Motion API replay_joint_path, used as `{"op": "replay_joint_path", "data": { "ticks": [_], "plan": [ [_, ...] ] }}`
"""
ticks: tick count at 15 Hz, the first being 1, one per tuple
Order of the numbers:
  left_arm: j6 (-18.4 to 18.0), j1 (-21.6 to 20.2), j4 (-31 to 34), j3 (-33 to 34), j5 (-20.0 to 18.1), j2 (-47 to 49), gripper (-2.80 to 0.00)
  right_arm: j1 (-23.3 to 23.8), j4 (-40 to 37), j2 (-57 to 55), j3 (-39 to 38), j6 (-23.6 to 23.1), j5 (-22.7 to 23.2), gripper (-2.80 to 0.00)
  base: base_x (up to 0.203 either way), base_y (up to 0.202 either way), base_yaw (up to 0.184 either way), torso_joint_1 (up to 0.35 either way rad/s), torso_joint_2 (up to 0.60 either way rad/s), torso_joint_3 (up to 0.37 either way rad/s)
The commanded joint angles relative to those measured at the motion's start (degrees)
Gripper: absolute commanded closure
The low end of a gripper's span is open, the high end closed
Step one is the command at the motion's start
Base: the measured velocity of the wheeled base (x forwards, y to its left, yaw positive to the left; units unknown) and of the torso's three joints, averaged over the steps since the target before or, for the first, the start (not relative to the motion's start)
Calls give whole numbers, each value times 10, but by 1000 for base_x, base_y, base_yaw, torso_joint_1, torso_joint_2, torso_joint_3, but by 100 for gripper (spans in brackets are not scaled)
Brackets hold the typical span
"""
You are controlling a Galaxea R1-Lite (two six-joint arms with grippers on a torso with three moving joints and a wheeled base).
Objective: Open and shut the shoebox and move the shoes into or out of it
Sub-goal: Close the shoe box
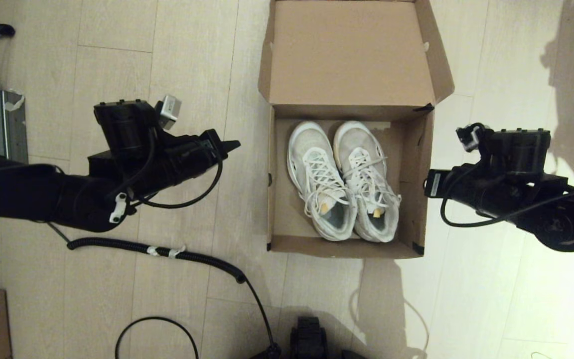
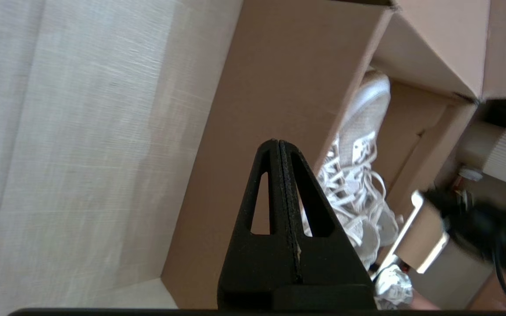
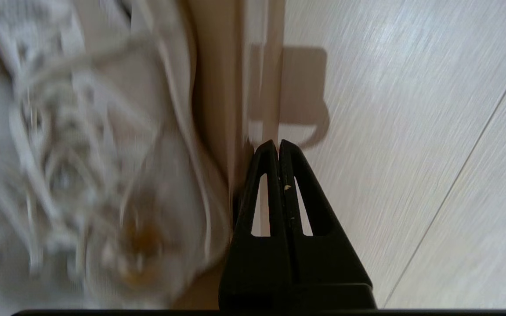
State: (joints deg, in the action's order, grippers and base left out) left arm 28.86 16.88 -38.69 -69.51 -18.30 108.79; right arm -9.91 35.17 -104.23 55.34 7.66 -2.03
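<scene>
Two shoes (image 1: 343, 180) side by side inside the box (image 1: 273, 199), toes toward the raised lid (image 1: 349, 52), heels and yellow tags nearest the robot; box on the floor (image 1: 192, 60) between the arms, lid folded back and open. Judged step: either lifting the pair out or swinging the lid down. For a clean lift, best to open a claw first, come in over the box wall rather than through it, and pinch a heel collar or tongue, avoiding the loose laces, which could snag the other shoe. For closing, better to push the lid from its far edge with both side flaps clear of the walls. Left claw (image 1: 232, 145) closed on nothing, held slanting down over the floor just beside the box's left wall, tip aimed at it. Right claw (image 3: 278, 147) likewise shut and empty, close against the outside of the right wall, near its top edge; arm reaching steeply down from the right, forearm low, cable looped beneath.
</scene>
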Motion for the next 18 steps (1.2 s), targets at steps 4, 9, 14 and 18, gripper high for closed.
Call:
{"op": "replay_joint_path", "data": {
  "ticks": [4,9,14,18],
  "plan": [
    [4,-10,-3,-8,-3,15,0,-37,5,42,-103,-13,-18,0,0,0,0,0,0,0],
    [5,-10,-3,-5,-3,17,0,-46,20,63,-171,-9,-28,0,0,0,0,0,0,0],
    [3,19,-3,3,3,26,0,-27,43,55,-168,-6,-28,0,0,0,0,0,0,0],
    [-1,56,-35,-32,19,68,0,-24,160,-1,-133,-12,-57,0,0,0,0,0,0,0]
  ]
}}
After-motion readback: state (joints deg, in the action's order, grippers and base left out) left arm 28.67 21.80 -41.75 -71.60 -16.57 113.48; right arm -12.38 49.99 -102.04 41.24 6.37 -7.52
